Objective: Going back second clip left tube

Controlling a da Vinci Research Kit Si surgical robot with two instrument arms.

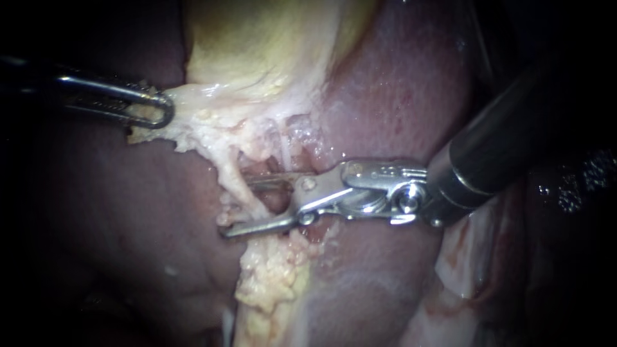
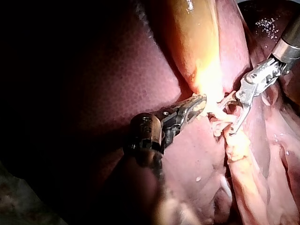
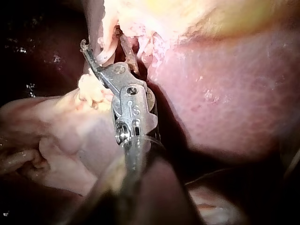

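Step, as judged: right instrument [image 1: 238,207] due to withdraw from left tube [image 1: 239,183] | right jaws apart, tube between them | left instrument [image 1: 153,108] jaws clamped on pale tissue [image 1: 193,112] | next: a straight pull-back, jaws clear of the tube.

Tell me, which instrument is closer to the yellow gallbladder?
Left. The left instrument grips pale tissue right at the gallbladder's lower edge. The right instrument sits farther down, its open jaws either side of a pale strand.
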